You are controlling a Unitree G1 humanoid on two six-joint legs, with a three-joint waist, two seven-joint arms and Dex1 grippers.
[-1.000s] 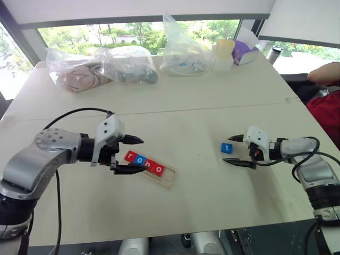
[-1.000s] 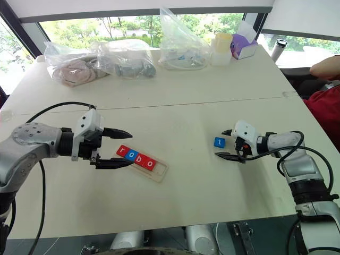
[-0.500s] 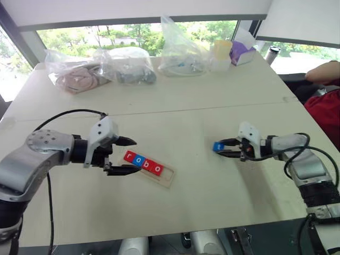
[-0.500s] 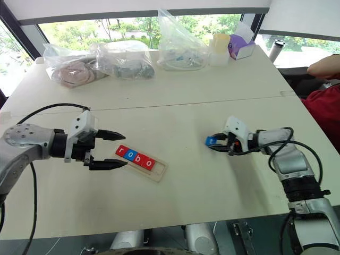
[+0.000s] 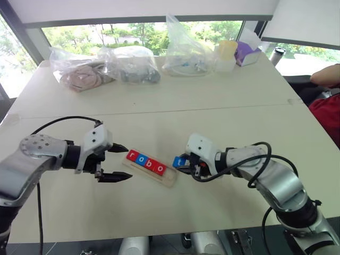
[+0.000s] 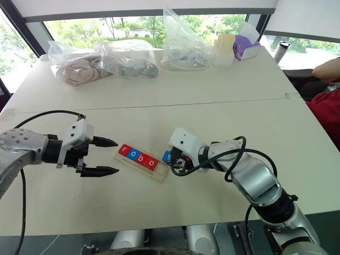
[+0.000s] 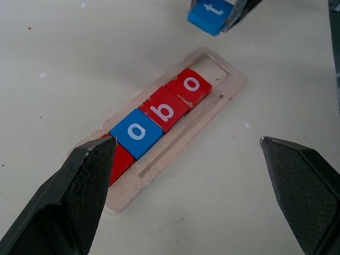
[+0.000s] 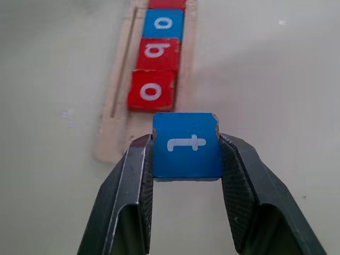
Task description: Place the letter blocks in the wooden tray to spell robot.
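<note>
The right gripper (image 8: 187, 154) clamps the blue t block (image 8: 187, 144) just short of the wooden tray (image 8: 114, 139).

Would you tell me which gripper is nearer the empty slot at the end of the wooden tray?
Right. The right gripper holds the blue t block just beside that empty end of the wooden tray; the left gripper hovers open at the tray's opposite end.

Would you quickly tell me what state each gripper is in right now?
Left gripper: open, holding nothing.
Right gripper: shut on the blue t block.
</note>
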